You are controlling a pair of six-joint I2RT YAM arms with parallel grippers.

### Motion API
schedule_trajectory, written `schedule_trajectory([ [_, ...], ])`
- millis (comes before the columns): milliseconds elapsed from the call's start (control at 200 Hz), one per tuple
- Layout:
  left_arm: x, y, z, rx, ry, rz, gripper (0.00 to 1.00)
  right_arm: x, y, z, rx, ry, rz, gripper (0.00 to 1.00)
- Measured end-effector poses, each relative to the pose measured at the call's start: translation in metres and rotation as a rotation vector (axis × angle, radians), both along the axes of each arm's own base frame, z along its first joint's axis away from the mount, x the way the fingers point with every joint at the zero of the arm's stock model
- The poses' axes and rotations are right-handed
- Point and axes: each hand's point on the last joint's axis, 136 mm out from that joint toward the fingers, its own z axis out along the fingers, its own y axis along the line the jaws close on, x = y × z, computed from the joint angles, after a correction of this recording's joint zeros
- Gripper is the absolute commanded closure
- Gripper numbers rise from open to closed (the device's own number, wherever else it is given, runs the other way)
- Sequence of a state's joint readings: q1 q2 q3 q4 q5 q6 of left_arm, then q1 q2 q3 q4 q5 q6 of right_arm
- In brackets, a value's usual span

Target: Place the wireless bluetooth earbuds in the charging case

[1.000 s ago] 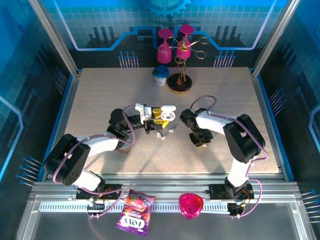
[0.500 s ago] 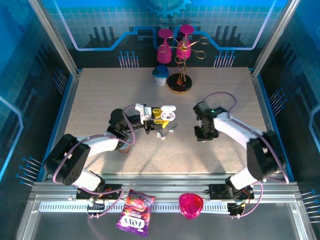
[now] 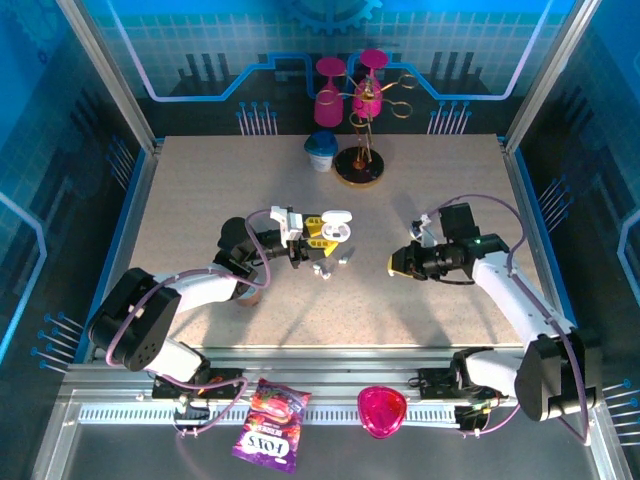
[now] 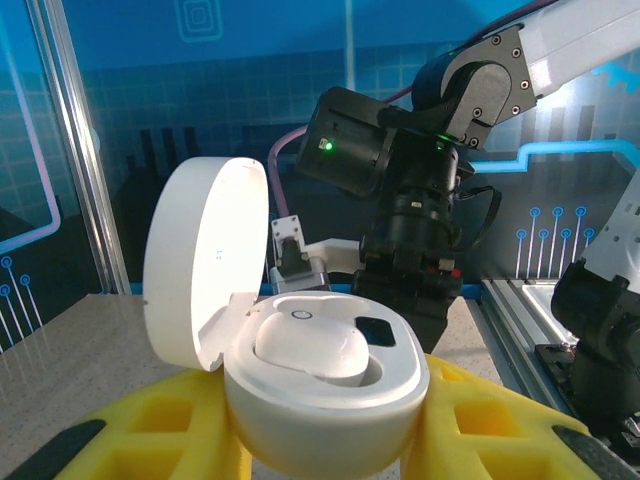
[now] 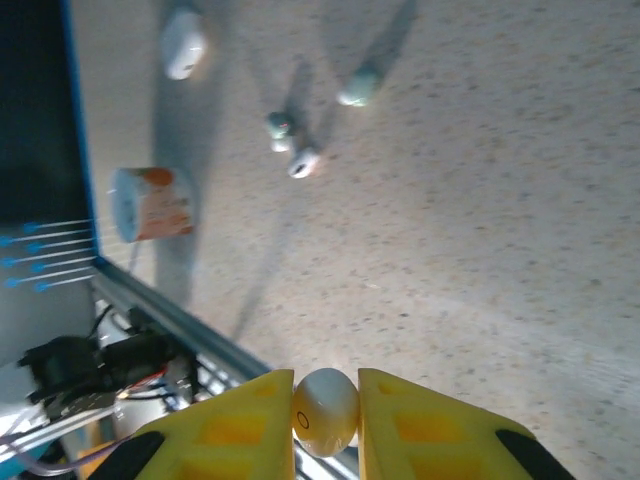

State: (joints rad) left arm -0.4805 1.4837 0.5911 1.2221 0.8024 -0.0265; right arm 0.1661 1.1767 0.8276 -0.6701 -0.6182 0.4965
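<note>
Right gripper (image 5: 325,398) nearly closed, pinching earbud (image 5: 325,413); left gripper (image 4: 318,435) clamps open case (image 4: 330,405).

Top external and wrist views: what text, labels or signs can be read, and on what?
"TOTS", uncertain, upside down: purple snack bag.
Orange-labelled cup: blurred, unreadable.
Ring mark, no letters: seated earbud in the charging case; held earbud.

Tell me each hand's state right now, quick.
Left hand: closed on the open case.
Right hand: closed on an earbud.
</note>
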Motion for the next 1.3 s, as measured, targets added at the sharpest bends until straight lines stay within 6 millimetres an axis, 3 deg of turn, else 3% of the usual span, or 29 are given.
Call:
schedule_trajectory([
  [330, -0.001, 0.000, 0.000, 0.001, 0.002, -0.007, 0.79, -0.006, 0.021, 0.036, 0.217, -0.026, 0.062, 0.80],
  [675, -0.002, -0.001, 0.000, -0.002, 0.023, -0.018, 0.79, -0.010, 0.031, 0.062, 0.266, -0.102, 0.097, 0.80],
  [1091, -0.010, -0.003, -0.003, 0.012, 0.033, -0.065, 0.79, -0.023, 0.086, 0.156, 0.269, -0.385, 0.333, 0.79],
  [1301, -0.016, -0.005, -0.006, 0.019, 0.056, -0.097, 0.79, -0.015, 0.099, 0.164, 0.232, -0.438, 0.374, 0.80],
])
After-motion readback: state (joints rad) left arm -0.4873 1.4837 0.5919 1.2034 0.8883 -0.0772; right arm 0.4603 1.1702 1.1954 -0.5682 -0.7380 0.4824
